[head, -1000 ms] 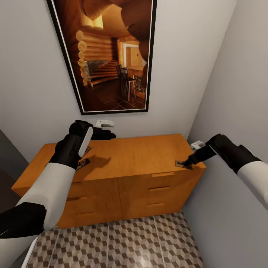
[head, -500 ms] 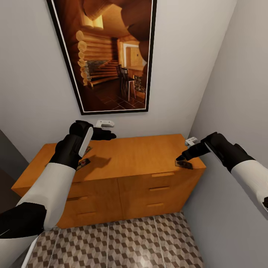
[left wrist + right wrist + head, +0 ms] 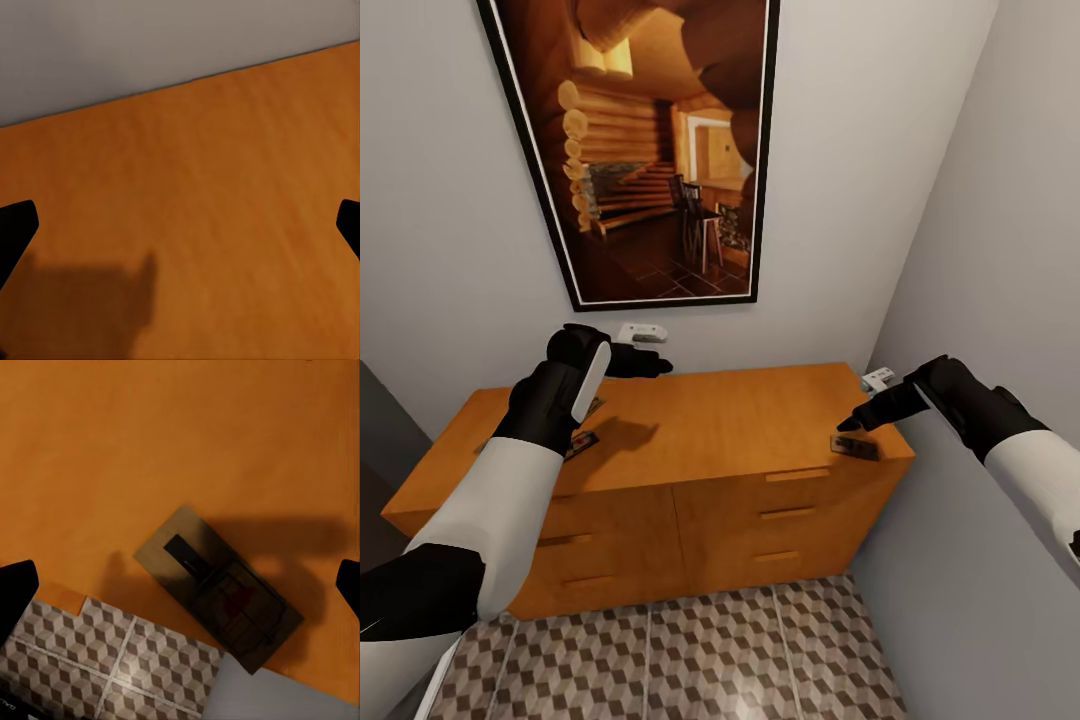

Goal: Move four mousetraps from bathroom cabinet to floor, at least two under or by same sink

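Observation:
One mousetrap (image 3: 856,447) lies flat at the front right corner of the orange-brown cabinet (image 3: 730,415). My right gripper (image 3: 850,424) hovers open just above it. In the right wrist view the same mousetrap (image 3: 217,589) sits between my spread fingers (image 3: 15,592), close to the cabinet's edge. Two more mousetraps (image 3: 582,442) (image 3: 593,405) peek out beside my left forearm, partly hidden by it. My left gripper (image 3: 658,367) is open over the back of the cabinet top (image 3: 195,210), with nothing between its fingers (image 3: 13,236).
A large framed picture (image 3: 660,150) hangs on the wall behind the cabinet. A grey wall (image 3: 1000,250) closes in on the right, close to my right arm. Cube-patterned bathroom floor (image 3: 680,660) lies in front of the drawers, also seen past the cabinet edge (image 3: 105,667).
My right gripper has stayed over the corner mousetrap and risen slightly. The head view shifted a little. The left arm is unchanged.

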### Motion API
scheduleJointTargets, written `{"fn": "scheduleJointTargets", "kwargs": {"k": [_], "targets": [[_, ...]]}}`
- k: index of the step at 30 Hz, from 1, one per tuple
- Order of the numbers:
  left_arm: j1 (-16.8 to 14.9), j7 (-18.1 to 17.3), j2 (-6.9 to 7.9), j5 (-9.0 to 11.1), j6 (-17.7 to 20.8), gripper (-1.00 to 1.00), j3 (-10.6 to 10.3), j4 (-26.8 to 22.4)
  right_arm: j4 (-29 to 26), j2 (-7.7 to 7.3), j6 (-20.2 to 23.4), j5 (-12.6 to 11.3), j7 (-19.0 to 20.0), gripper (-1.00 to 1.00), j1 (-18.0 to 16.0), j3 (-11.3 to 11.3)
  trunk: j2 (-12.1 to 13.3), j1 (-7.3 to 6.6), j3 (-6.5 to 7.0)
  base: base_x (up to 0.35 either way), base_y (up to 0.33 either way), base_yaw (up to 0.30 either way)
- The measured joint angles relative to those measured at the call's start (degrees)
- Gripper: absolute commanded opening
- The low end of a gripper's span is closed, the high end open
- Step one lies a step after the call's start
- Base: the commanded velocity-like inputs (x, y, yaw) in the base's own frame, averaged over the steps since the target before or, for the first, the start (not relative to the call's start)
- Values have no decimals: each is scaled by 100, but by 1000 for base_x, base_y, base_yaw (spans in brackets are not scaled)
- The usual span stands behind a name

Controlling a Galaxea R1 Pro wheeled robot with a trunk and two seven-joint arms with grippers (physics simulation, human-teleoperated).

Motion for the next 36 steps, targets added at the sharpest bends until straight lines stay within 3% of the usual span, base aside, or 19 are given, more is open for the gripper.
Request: {"fn": "scheduleJointTargets", "kwargs": {"k": [7,17,28,36], "targets": [[2,0,0,0,0,100,0,98,175,-13,-276,88,-1,100,0,31,0,0,0,6,-3,0],[2,-1,0,-1,0,100,1,270,1039,-17,-1196,356,70,100,-3,81,0,0,0,0,0,0],[2,-1,0,-1,-5,100,1,293,1283,-8,-1453,608,93,100,-4,85,0,0,0,0,0,0],[2,-1,-1,-1,-5,100,1,298,1310,10,-1477,634,98,100,-4,49,0,0,0,0,0,0]]}}
